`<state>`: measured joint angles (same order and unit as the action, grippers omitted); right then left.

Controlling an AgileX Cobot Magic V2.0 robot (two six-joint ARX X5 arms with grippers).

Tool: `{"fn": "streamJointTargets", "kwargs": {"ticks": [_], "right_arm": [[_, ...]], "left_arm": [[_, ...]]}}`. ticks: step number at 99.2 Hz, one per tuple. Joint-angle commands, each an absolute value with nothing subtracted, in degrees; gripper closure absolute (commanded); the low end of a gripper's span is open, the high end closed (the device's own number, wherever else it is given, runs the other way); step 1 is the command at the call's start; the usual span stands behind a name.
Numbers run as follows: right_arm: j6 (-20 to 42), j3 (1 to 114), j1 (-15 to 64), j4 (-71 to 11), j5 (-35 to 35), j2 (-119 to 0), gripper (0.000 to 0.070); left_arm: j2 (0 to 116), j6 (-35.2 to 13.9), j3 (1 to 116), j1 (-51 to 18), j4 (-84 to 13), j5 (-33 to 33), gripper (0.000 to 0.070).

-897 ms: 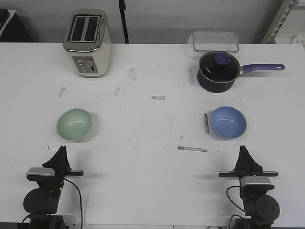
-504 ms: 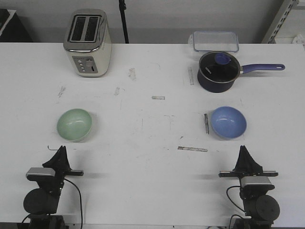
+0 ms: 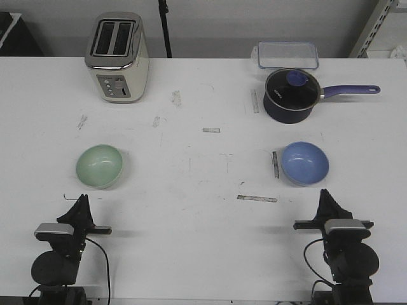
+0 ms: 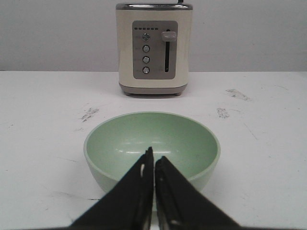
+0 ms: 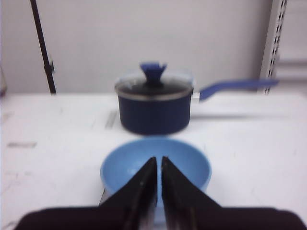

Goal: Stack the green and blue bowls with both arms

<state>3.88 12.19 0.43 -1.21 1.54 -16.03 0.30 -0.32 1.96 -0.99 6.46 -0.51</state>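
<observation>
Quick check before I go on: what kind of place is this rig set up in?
Probably a lab bench staged as a kitchen, not a real one: a scuffed white table holding a toaster, a saucepan and two bowls, with metal shelving at the back.

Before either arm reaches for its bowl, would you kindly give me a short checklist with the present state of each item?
1. Green bowl upright and empty: ok.
2. Blue bowl upright and empty: ok.
3. Left gripper lined up on the green bowl: ok.
4. Right gripper lined up on the blue bowl: ok.
5. Jaws open wide enough for a rim: not ok, both nearly closed.
6. Saucepan apart from the blue bowl: ok.
</observation>
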Motion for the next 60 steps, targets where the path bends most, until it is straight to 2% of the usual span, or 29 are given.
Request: {"fn": "streamJointTargets", "kwargs": {"ticks": [1, 13, 37, 60], "right_arm": [[7.2, 14.6, 0.4, -0.9, 1.7, -19.7, 0.0691], [7.7, 19.2, 0.4, -1.2, 1.7, -27.3, 0.0691], [7.6, 31.9, 0.3, -7.8, 1.5, -42.9, 0.0692], [7.6, 41.4, -1.6, -9.0, 1.2, -52.1, 0.0692]], "left_arm": [[0.2, 0.4, 0.7, -1.0, 7.3, -0.7, 0.0699], [0.2, 0.4, 0.7, -1.0, 7.3, -0.7, 0.0699], [0.2, 0.4, 0.7, -1.0, 7.3, -0.7, 0.0699], [0.2, 0.4, 0.7, -1.0, 7.3, -0.7, 0.0699]]}}
